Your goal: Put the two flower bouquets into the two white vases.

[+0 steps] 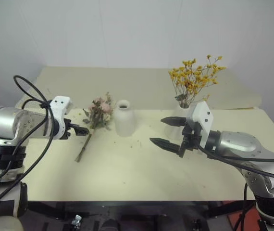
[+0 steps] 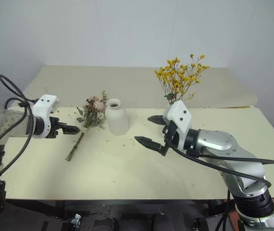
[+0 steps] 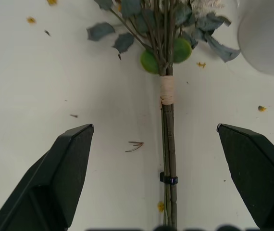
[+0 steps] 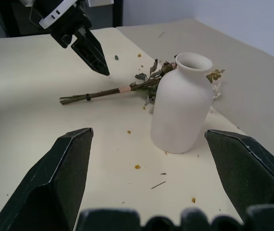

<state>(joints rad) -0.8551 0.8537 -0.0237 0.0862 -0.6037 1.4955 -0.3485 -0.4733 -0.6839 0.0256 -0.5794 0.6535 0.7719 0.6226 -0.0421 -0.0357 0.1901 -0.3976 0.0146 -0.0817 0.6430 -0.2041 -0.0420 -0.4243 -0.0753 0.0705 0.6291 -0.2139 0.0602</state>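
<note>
The pink and cream bouquet [image 1: 97, 114] lies flat on the table, its stems [image 3: 168, 144] pointing toward the front left. My left gripper [image 1: 81, 130] hangs open just above those stems, tilted down, one finger to each side of them in the left wrist view. The bottle-shaped white vase [image 1: 124, 118] stands empty right beside the blossoms. My right gripper [image 1: 168, 131] is open and level, aimed at that vase [image 4: 182, 106] from the right. The yellow bouquet [image 1: 193, 77] stands upright in the second white vase [image 1: 181, 111], which is partly hidden behind my right gripper.
Small petals and twig bits [image 4: 137, 166] are scattered over the cream table [image 1: 127, 178]. A second pale surface [image 1: 142, 82] adjoins it at the back, against the white wall. A black cable [image 1: 31, 91] loops over my left arm.
</note>
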